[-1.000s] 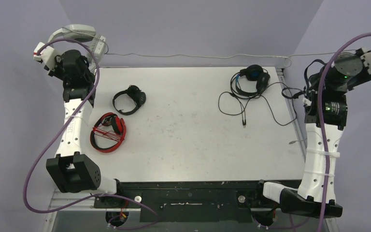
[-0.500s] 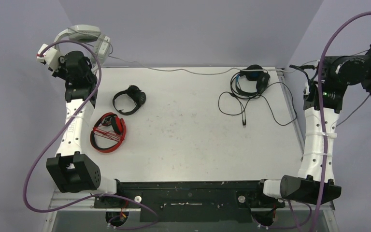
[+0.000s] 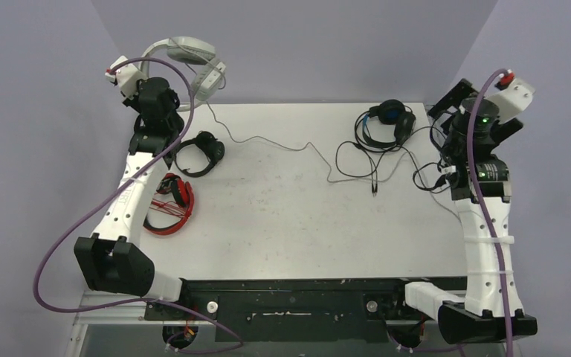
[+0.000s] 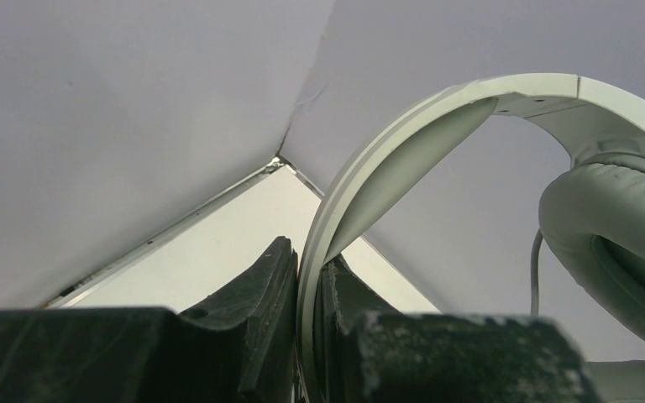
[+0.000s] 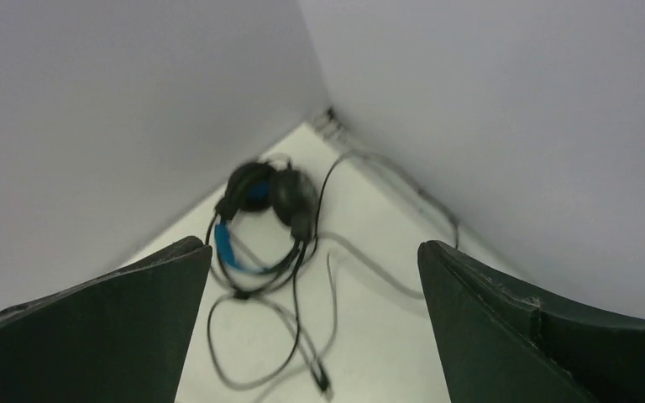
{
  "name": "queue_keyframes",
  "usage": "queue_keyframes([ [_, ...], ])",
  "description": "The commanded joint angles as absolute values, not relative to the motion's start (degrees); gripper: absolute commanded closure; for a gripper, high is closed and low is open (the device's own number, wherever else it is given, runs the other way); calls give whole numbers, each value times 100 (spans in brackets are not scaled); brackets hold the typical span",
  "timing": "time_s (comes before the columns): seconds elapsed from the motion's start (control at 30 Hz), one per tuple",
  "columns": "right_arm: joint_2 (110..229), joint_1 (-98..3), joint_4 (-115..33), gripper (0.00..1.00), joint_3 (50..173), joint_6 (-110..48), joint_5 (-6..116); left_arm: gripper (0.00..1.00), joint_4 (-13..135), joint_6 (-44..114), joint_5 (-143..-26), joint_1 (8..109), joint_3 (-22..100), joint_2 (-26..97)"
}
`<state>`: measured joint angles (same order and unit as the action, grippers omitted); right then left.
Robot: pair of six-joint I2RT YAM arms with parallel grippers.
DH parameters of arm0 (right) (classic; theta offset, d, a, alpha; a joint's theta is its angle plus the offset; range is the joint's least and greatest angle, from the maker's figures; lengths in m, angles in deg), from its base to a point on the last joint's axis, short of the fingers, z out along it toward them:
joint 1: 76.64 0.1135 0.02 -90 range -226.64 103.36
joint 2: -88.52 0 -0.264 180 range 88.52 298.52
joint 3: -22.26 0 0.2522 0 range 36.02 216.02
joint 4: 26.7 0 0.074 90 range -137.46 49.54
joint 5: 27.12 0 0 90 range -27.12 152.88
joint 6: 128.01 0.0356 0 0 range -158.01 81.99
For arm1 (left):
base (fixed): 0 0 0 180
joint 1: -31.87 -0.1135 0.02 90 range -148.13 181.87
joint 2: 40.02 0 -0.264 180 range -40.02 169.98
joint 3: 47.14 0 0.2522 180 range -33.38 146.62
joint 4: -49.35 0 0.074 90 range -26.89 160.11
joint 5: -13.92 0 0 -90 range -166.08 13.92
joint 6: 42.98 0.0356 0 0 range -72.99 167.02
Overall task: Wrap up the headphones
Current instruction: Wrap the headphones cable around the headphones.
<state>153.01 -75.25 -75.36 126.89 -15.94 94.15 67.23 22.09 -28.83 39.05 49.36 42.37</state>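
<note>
While the left claw (image 4: 309,277) stays clenched on the headband of the large white-grey over-ear headset (image 3: 186,50), holding it aloft above the desk's far left corner, the right claw (image 5: 309,248) has let go. A second ago it was closed; now its jaws gape wide with nothing between them, by the right edge, facing the far right corner. The thin grey cable (image 3: 282,141) of the lifted headset, earlier drawn straight along the far edge of the pale desk (image 3: 282,223), now lies slack in loose bends across the far half. The left arm has carried its load slightly rightward. Unmoved: the black headset with blue accents (image 3: 386,123) near the far right corner, plus the small all-black headset (image 3: 199,155) and the red-and-black headset (image 3: 169,202) near the left edge.
</note>
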Motion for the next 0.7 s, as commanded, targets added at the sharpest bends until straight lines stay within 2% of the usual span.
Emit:
queue_keyframes([
  [0.0, 15140, -7524, -7929, 0, 11488, 29, 7687, 100, 6169, 1946, -3117, 4080, 5408, 3937],
  [0.03, 15053, -7519, -7588, 0, 11111, -247, 6945, 100, 6242, 1917, -3238, 4129, 5429, 3920],
  [0.07, 14952, -7496, -7097, 0, 10597, -583, 5684, 100, 6292, 1865, -3348, 4168, 5449, 3911],
  [0.2, 14802, -7025, -4973, 0, 9160, -1109, 3351, 100, 6834, 1688, -3988, 4340, 5534, 3823],
  [0.27, 15017, -6198, -3928, 0, 8830, -1289, 3524, 100, 7017, 1568, -4517, 4420, 5534, 3736],
  [0.43, 15893, -4230, -2971, 0, 8896, -2891, 4703, 100, 7488, 1051, -6009, 4585, 5425, 3491],
  [0.67, 16674, -3549, -1462, 0, 8536, -3512, 4844, 100, 7629, 386, -7552, 4758, 5053, 3127],
])
